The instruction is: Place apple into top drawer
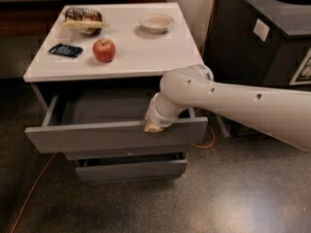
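We log the top drawer [116, 136] standing open, gripper [153, 127] at its front edge; apple [104, 50] on cabinet top [146, 52], 11 o'clock from gripper

On the surface [146, 57], the apple [104, 50] lies right of a packet [65, 50], with a bowl [155, 22] behind it to the right. The hand [154, 126] is at the front edge of the top drawer [97, 137] below.
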Motion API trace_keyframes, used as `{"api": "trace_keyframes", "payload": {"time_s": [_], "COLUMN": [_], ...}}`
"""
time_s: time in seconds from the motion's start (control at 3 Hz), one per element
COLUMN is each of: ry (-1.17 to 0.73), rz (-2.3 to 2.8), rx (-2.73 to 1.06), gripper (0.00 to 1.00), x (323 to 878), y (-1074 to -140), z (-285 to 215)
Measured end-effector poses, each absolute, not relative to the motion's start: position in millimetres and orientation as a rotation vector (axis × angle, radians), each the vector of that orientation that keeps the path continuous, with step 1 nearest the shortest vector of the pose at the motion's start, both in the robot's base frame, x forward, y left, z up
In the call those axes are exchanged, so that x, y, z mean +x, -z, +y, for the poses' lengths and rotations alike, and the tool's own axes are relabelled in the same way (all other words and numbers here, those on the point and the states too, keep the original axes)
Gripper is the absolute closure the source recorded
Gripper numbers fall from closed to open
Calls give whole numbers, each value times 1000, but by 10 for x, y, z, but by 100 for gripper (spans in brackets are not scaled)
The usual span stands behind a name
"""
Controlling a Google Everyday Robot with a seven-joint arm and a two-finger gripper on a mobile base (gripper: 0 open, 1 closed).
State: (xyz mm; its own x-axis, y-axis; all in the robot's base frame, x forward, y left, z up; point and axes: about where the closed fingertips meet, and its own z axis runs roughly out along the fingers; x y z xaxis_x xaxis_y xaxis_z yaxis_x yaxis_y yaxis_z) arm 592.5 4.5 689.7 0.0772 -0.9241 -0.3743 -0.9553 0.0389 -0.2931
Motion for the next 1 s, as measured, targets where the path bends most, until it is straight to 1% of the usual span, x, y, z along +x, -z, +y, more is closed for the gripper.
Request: {"api": "trace_keyframes", "payload": {"time_s": [1.0], "ry": [-88], "rz": [1854], "rx": [-1892], "gripper": [100], "x": [5923], "y": [-6898], "z": [34]}}
